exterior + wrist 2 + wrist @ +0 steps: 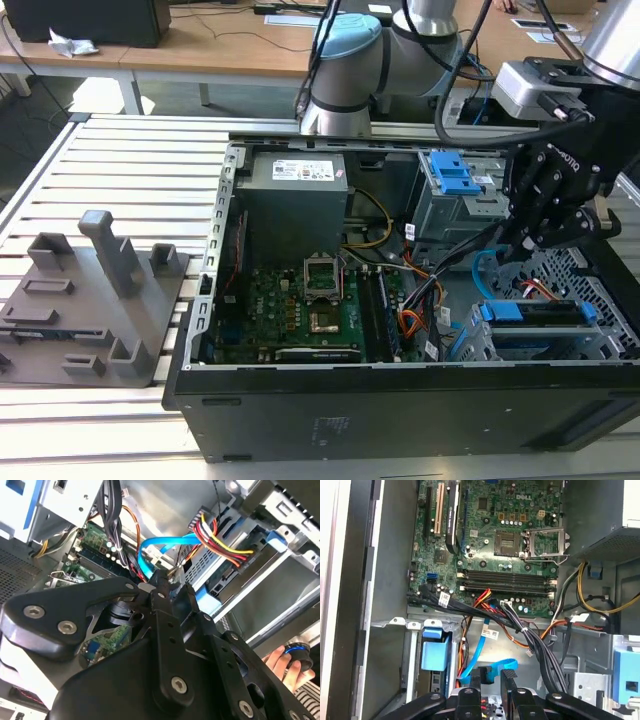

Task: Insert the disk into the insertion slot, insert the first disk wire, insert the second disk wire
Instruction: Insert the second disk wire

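Note:
The disk (530, 312) in its blue caddy lies inside the insertion slot (548, 348), the grey metal cage at the case's front corner on the exterior view's right. My gripper (520, 250) hangs just above and behind it. In both wrist views the gripper (172, 582) (491, 676) is open near the end of a light blue disk wire (155, 545) (485, 665), which loops back toward the motherboard. A red, yellow and black wire bundle (220, 542) runs to the disk's end beside the blue caddy (278, 539). Whether that bundle is plugged in is unclear.
The open case holds the motherboard (505, 535), the grey power supply (295, 200) and a taller bay with a blue latch (450, 178). Black cable bundles (535, 640) cross near my fingers. A person's hand (280, 662) holds a dark round part. A grey fixture (95, 300) stands outside the case.

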`<action>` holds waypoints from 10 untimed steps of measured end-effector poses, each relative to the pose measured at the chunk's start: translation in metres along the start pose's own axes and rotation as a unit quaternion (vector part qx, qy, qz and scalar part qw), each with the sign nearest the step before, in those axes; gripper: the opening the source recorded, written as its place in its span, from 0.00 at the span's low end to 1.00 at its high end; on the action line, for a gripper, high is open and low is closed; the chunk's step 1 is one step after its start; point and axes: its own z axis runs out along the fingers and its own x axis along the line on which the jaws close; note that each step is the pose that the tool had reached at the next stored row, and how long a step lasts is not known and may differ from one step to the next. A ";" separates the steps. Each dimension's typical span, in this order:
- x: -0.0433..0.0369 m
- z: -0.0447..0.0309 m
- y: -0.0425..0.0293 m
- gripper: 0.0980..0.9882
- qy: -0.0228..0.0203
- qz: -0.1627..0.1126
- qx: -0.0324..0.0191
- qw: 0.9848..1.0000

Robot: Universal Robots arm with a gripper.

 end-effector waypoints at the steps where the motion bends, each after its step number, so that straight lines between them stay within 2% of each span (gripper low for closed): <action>1: -0.0002 0.0007 0.0029 0.23 0.002 -0.002 0.000 1.000; 4: -0.0004 0.0022 0.0064 0.23 0.010 -0.008 0.000 1.000; 6: -0.0005 0.0030 0.0067 0.23 0.012 -0.010 -0.001 1.000; 10: -0.0005 0.0031 0.0068 0.23 0.012 -0.010 -0.001 1.000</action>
